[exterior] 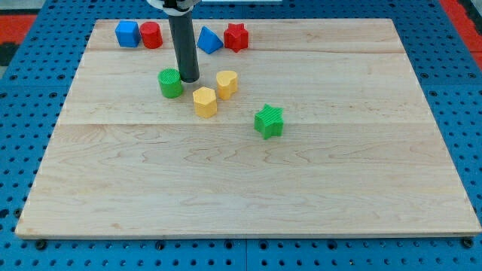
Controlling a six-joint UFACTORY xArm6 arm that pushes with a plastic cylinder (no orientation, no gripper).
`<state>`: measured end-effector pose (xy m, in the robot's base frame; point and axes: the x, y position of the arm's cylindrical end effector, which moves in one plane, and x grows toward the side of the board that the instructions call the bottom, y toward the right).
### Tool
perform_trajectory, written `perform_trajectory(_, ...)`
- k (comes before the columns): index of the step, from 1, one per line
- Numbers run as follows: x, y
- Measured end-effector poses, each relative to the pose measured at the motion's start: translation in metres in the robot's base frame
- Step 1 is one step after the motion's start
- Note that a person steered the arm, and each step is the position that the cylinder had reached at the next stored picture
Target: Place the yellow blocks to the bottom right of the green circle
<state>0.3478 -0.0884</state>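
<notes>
The green circle [170,83] stands on the wooden board [248,181] at the upper left. A yellow hexagon [204,101] lies just to its lower right. A yellow heart [227,83] lies to the right of the circle, touching or almost touching the hexagon. My tip [189,78] is down on the board right beside the green circle's right edge, to the left of the yellow heart and above the hexagon. It touches neither yellow block.
A green star [269,121] lies right of the yellow blocks. Along the view's top edge stand a blue cube-like block [127,33], a red cylinder [151,35], a blue triangle [209,40] and a red star [236,36].
</notes>
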Motion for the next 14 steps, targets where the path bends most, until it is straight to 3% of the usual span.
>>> perform_trajectory(1,-0.014,0.001)
perform_trajectory(2,-0.038,-0.053)
perform_trajectory(3,-0.021,-0.119)
perform_trajectory(4,0.041,-0.084)
perform_trajectory(5,0.074,-0.03)
perform_trajectory(6,0.078,0.072)
perform_trajectory(7,0.087,0.117)
perform_trajectory(8,0.094,0.054)
perform_trajectory(9,0.07,0.043)
perform_trajectory(11,0.065,0.174)
perform_trajectory(13,0.033,0.192)
perform_trajectory(14,-0.005,0.143)
